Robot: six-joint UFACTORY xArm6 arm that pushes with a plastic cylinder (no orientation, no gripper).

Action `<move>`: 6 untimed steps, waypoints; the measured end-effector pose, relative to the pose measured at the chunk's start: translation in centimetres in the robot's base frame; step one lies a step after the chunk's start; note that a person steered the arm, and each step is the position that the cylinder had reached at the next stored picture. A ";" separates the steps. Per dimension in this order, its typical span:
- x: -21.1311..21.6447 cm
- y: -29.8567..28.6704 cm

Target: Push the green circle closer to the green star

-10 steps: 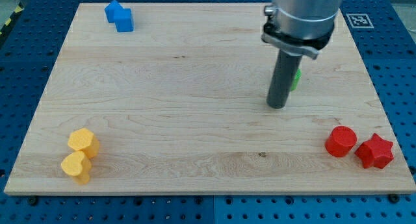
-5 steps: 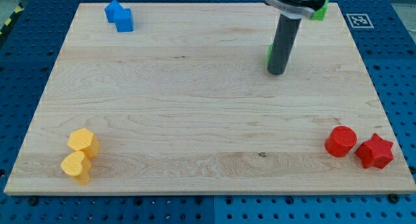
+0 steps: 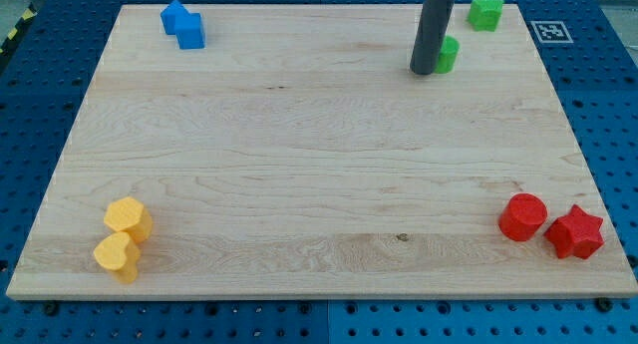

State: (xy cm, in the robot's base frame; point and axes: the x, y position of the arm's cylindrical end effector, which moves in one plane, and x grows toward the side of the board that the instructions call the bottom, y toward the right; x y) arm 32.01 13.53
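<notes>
Near the view's top right of the bench [image 3: 299, 184], my tip [image 3: 425, 72] touches the green circle [image 3: 447, 54], hiding its left side; it looks round, pointing no way; the green star [image 3: 486, 12] sits close, up-right.

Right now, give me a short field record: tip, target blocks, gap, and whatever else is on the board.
tip: my tip touches the green circle's left side
green circle: near the view's top right
green star: up and right of the circle
gap: circle and star apart
other blocks: blue pair top left; yellow pair bottom left; red circle and red star bottom right
</notes>
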 end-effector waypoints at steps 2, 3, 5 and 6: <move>-1.0 4.1; -1.6 5.4; -2.0 5.9; -2.5 5.9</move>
